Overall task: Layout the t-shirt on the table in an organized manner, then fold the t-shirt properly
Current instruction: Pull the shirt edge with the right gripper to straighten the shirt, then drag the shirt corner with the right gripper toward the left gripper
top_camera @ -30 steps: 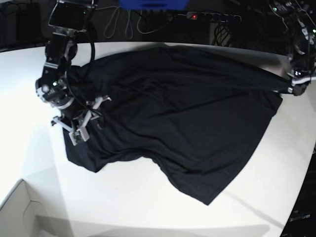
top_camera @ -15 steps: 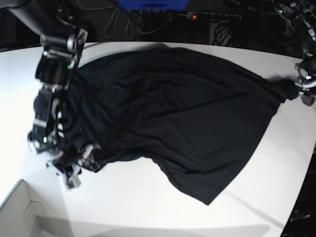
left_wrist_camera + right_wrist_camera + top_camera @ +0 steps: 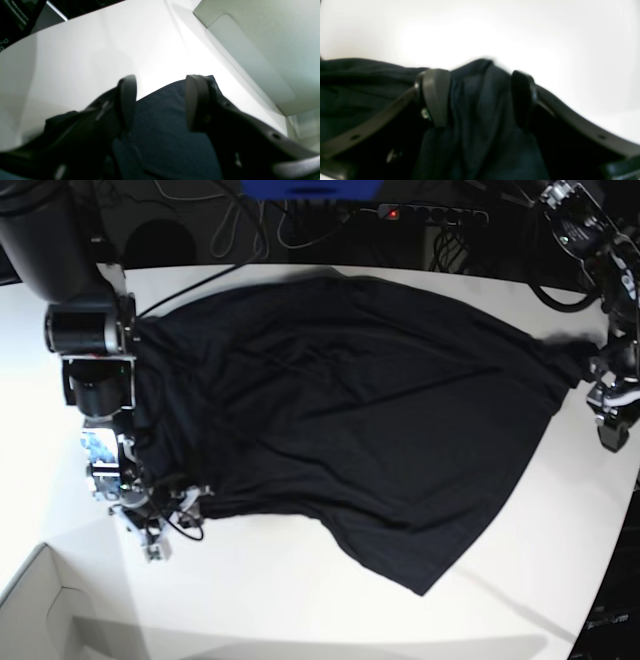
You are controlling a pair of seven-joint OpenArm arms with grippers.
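The black t-shirt (image 3: 350, 400) lies spread over the white table (image 3: 300, 600), crumpled along its left side. My right gripper (image 3: 168, 526) is at the shirt's near-left edge. In the right wrist view this gripper (image 3: 480, 98) is open, and a bunched ridge of t-shirt (image 3: 480, 82) runs loose between its fingers (image 3: 436, 97). My left gripper (image 3: 609, 418) hangs just past the shirt's right corner. In the left wrist view it (image 3: 161, 101) is open above a flat patch of t-shirt (image 3: 165, 125), fingers (image 3: 197, 102) apart from the cloth.
A white cardboard box corner (image 3: 40, 605) sits at the near left. Cables and a power strip (image 3: 430, 215) lie behind the table's far edge. A pale slab (image 3: 250, 37) fills the upper right of the left wrist view. The table's curved edge runs close to the left gripper.
The left gripper let go of the shirt's right corner, which dropped slack onto the table. The right arm slid toward the near edge along the shirt's left side and opened wider.
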